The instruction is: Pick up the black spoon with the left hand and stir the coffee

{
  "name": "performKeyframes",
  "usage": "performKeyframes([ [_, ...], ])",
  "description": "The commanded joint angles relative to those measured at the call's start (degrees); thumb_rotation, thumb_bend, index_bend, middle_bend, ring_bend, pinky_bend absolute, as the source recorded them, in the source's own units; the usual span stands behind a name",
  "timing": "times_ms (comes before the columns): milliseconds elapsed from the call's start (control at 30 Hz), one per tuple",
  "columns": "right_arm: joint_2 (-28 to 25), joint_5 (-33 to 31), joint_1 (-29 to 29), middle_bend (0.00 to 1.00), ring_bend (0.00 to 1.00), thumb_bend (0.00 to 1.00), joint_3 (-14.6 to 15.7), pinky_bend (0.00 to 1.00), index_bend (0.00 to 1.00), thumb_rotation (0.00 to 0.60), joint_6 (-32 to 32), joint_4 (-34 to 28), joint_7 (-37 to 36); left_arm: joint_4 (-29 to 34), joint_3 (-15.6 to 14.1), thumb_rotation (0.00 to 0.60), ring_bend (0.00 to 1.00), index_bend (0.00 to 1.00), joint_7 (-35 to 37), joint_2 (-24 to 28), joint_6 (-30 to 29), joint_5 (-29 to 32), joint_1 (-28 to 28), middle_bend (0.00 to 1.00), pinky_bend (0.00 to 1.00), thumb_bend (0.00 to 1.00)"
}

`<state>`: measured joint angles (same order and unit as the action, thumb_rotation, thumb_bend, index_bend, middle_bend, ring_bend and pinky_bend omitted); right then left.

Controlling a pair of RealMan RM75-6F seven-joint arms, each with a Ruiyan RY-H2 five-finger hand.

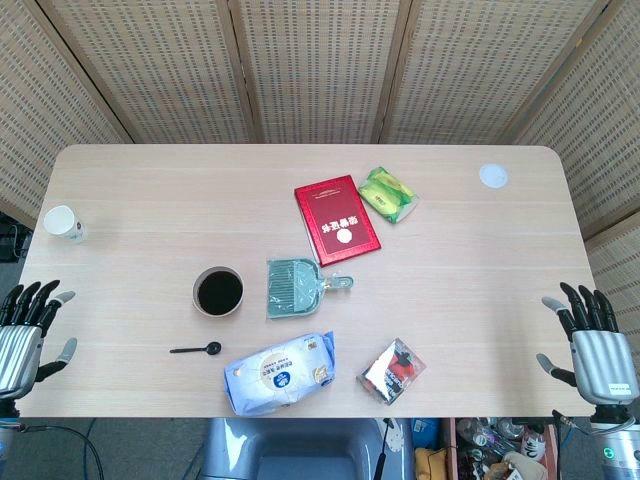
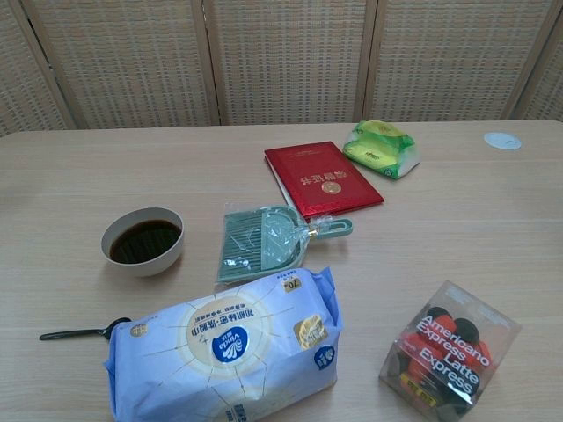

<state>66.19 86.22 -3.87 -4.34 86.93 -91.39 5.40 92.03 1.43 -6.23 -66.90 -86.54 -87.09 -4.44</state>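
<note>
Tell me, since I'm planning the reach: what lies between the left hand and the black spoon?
Only bare table, as the head view shows, between the left hand and the black spoon.

blue bag [image 2: 224, 347] cropped below, spoon bowl [image 2: 117, 326] half-hidden

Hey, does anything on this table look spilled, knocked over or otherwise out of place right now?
Nothing looks spilled or damaged. The coffee sits level in its bowl, with the black spoon flat on the table beside it. The small paper cup at the far left edge stands upright, with nothing askew.
</note>
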Motion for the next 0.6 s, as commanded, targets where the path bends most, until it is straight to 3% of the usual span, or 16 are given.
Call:
performKeyframes([
  [33,0.0,0.0,0.0,0.15,0.01,0.12,0.0,0.03,0.25,0.600,0.0,0.0,-0.1,0.2,0.0,0.600,0.05,0.18,0.0,0.0,-0.1,0.1,0.0,0.10,0.00,0.36],
  [600,0.0,-0.1,0.0,0.15,0.01,0.12,0.1,0.03,0.25,0.600,-0.3,-0.3,-0.3,-0.5,0.6,0.600,0.05,0.18,-2.5,0.0,2.5,2.0,-1.0,0.10,0.00,0.36],
])
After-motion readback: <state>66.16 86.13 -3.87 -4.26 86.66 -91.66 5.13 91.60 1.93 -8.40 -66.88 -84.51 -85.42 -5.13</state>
